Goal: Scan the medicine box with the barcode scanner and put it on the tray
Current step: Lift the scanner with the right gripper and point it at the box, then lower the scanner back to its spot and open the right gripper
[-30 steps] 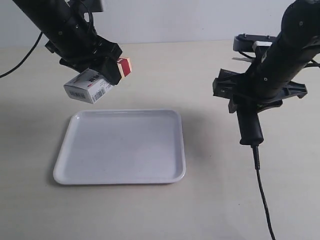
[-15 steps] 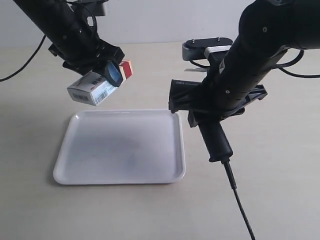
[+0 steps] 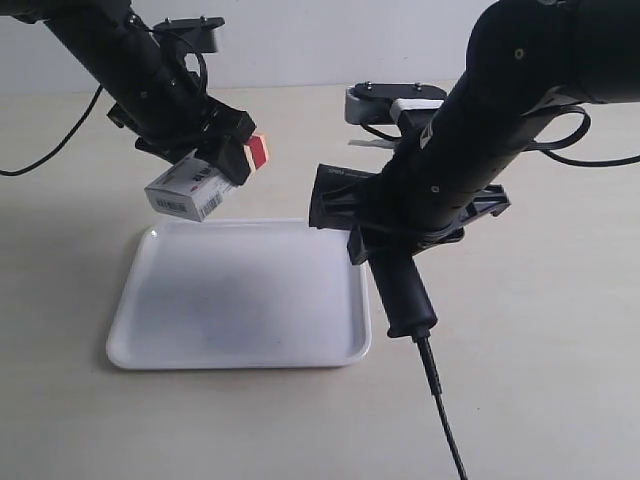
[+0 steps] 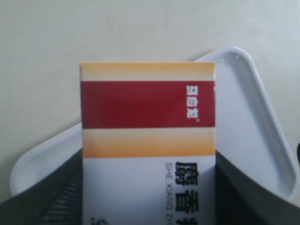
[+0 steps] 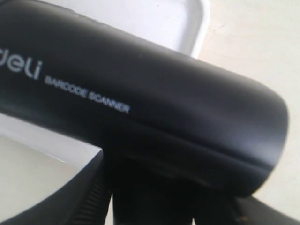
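Observation:
The medicine box (image 3: pixel 190 190), white with a red and tan end, hangs tilted above the tray's far left corner. My left gripper (image 3: pixel 215 155) is shut on it. In the left wrist view the medicine box (image 4: pixel 147 140) fills the space between the dark fingers (image 4: pixel 51 197). The white tray (image 3: pixel 240 330) lies flat on the table, and its rim (image 4: pixel 253 93) shows behind the box. My right gripper (image 3: pixel 400 225) is shut on the barcode scanner (image 3: pixel 345 195), head pointing toward the box, handle (image 3: pixel 400 290) hanging down. The scanner body (image 5: pixel 140 98) covers most of the right wrist view.
The scanner's thin black cable (image 3: pixel 445 420) trails down to the near table edge. Another black cable (image 3: pixel 45 150) runs off to the left behind the left arm. The pale tabletop (image 3: pixel 540 330) surrounds the tray.
The right arm has carried the scanner leftward, from well right of the tray to over its right edge. The left arm has shifted the box slightly right and lowered it a little.

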You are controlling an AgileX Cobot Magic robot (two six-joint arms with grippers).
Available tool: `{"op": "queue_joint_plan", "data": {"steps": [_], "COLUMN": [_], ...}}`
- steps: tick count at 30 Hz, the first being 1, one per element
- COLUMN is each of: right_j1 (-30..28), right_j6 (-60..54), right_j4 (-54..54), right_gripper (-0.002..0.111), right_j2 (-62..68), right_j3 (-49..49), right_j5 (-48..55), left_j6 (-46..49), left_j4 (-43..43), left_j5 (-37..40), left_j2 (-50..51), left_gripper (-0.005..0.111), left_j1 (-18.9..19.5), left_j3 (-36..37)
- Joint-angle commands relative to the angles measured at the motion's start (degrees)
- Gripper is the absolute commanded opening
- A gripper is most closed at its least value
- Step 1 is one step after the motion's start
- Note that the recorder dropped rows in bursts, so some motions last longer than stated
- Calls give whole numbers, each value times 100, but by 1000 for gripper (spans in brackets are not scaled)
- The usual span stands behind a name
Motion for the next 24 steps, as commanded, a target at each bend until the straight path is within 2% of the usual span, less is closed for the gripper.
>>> {"op": "queue_joint_plan", "data": {"steps": [1, 6, 11, 24], "right_j1": [23, 23, -43, -1494], "right_j6": [-133, -119, 696, 652], "right_j4": [61, -127, -1172, -1234], "right_gripper": [0, 0, 0, 0], "right_j2": [-74, -74, -74, -74], "right_j3": [-25, -25, -25, -25], "right_j5": [16, -34, -11, -125], "left_j6": [-29, -29, -99, -461], "left_j4": [-79, -55, 165, 860], "left_j5": [-99, -51, 188, -236], "left_j2": [-23, -23, -35, -758], "left_gripper": [0, 0, 0, 0], "left_j1": [-30, -30, -30, -18], "left_j3": [2, 2, 2, 813]}}
